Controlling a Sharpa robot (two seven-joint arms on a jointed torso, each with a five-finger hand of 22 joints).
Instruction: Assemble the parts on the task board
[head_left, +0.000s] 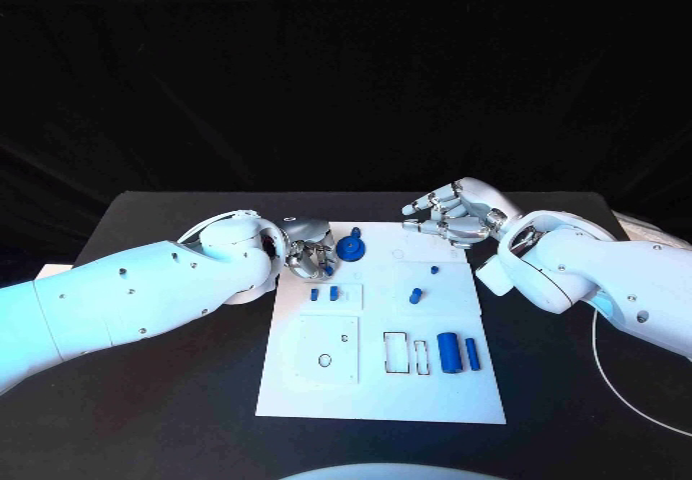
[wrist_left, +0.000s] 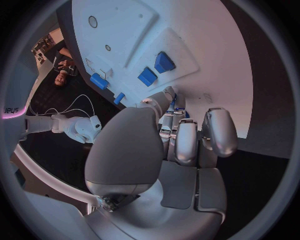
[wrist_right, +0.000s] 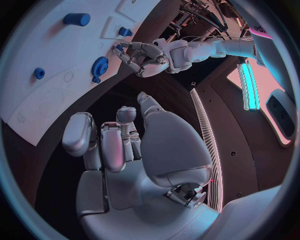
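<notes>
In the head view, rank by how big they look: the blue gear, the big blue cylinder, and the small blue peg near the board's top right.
1. big blue cylinder
2. blue gear
3. small blue peg

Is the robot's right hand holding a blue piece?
No. The right robot hand hovers with nothing in its curled fingers, seen from its wrist camera too.

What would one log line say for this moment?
left hand: fingers curled beside blue gear, hold unclear | right hand: holds nothing, at task board far edge | two blue cylinders: lying on board
</notes>
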